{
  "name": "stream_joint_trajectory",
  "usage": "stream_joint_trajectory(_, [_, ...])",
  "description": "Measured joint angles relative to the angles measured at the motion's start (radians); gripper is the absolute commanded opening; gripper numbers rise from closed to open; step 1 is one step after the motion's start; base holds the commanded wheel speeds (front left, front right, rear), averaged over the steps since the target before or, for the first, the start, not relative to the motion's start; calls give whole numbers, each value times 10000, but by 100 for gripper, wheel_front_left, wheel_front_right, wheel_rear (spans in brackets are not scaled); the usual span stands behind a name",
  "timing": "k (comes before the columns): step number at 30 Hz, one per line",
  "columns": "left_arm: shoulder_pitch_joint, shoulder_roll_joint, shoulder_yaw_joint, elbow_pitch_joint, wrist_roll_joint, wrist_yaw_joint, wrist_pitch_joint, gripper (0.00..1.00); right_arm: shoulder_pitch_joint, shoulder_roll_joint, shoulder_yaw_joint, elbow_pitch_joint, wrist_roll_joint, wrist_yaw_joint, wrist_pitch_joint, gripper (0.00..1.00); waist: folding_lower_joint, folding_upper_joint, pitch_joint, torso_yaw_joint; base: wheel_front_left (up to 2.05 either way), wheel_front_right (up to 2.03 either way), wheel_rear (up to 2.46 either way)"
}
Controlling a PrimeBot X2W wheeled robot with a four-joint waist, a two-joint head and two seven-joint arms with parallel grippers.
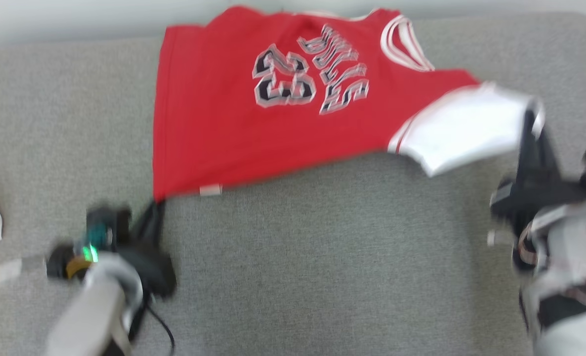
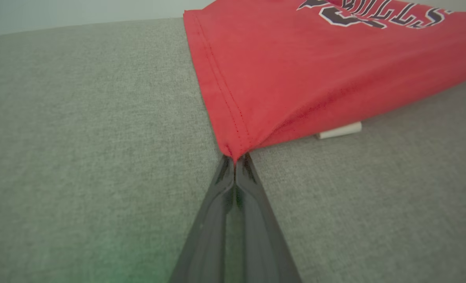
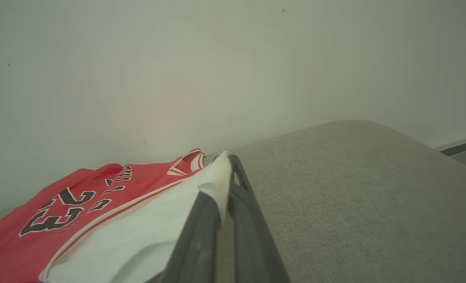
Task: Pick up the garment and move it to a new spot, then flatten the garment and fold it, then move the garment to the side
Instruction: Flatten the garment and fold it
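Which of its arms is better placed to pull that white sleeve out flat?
The right, most likely: the right gripper is shut on the edge of the white sleeve. The left gripper pinches the hem corner of the red jersey, far across the grey cushion.

Bright, even, diffuse light. Thin shadow under the garment (image 2: 296, 78). Head view smeared by motion blur; wrist views sharper. Green cast on the grey surface (image 2: 79, 157), left wrist view's bottom.
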Motion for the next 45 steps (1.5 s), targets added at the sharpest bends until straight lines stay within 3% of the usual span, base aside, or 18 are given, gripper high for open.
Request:
stream_joint_trajectory(8, [1764, -198, -184, 217, -825, 0, -251, 0, 2646, 556, -491, -115, 13, 0, 0, 0, -2, -4, -877, -143, 0, 0, 0])
stream_joint_trajectory(19, [4523, -372, 754, -543, -629, -8, -244, 0, 5248, 1126, -813, -153, -261, 0, -2, 0, -3, -4, -2418, -164, 0, 0, 0])
stream_joint_trajectory(34, [7284, -1030, 2316, -1534, 67, 84, -186, 0, 7599, 1381, -573, -424, -334, 0, -2, 0, 0, -2, -3611, -31, 0, 0, 0])
stream_joint_trajectory(40, [7675, -1198, 2886, -1894, 497, 75, -173, 0, 7945, 1469, -535, -807, -203, 0, -2, 0, 0, -1, -3613, -50, 0, 0, 0])
stream_joint_trajectory(45, [7560, -1256, 3492, -3124, 1076, 73, -146, 0, 7615, 1488, -441, -1816, 59, -2, -2, 0, 2, -1, -3355, -39, 0, 0, 0])
